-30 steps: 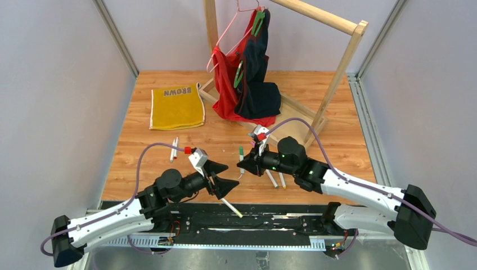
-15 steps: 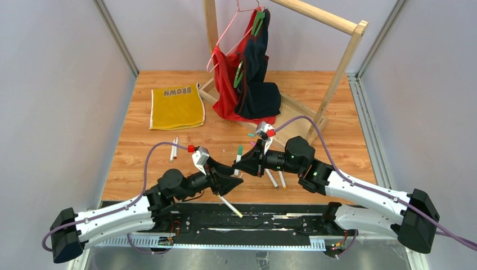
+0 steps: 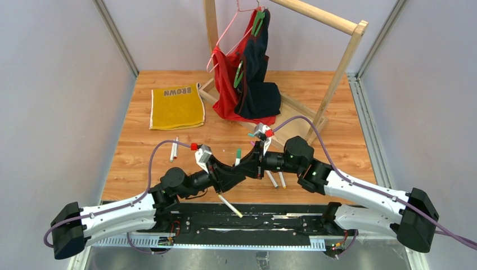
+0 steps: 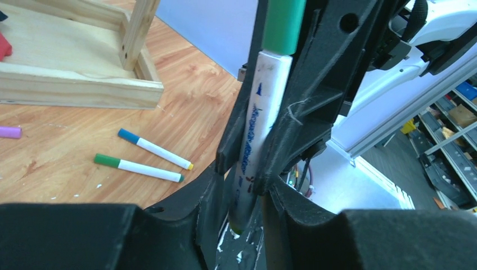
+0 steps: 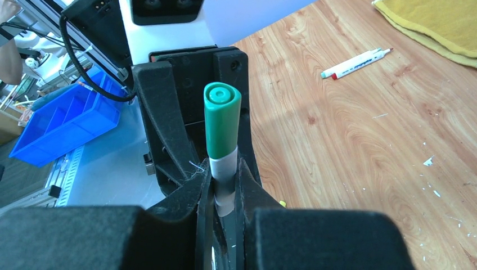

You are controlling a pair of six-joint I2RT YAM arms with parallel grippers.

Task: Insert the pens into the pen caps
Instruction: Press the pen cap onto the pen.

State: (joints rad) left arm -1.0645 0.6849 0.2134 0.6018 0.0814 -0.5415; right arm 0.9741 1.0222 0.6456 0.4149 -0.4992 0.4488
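My right gripper point(image 5: 225, 174) is shut on a white pen point(image 4: 256, 129) and holds it off the table, a green cap point(image 5: 222, 121) on its free end. My left gripper point(image 4: 242, 191) meets it head-on. Its jaws stand narrowly open around the pen's other end, with slim gaps on both sides. In the top view both grippers join over the table's near middle, around the pen point(image 3: 238, 154). More pens lie on the wood: two point(image 4: 147, 157) right of the grippers, a pair point(image 3: 174, 149) to the left, one point(image 3: 230, 206) on the near rail. A purple cap point(image 4: 9, 132) lies by the rack.
A wooden clothes rack point(image 3: 332, 84) with red and dark garments stands at the back, its base point(image 4: 79, 84) near the loose pens. A yellow cloth point(image 3: 176, 107) lies back left. A blue bin point(image 5: 62, 124) sits beyond the table's near edge.
My left gripper has moved right onto the pen and narrowed its jaws from wide open. The right gripper has shifted slightly left, still holding the pen.
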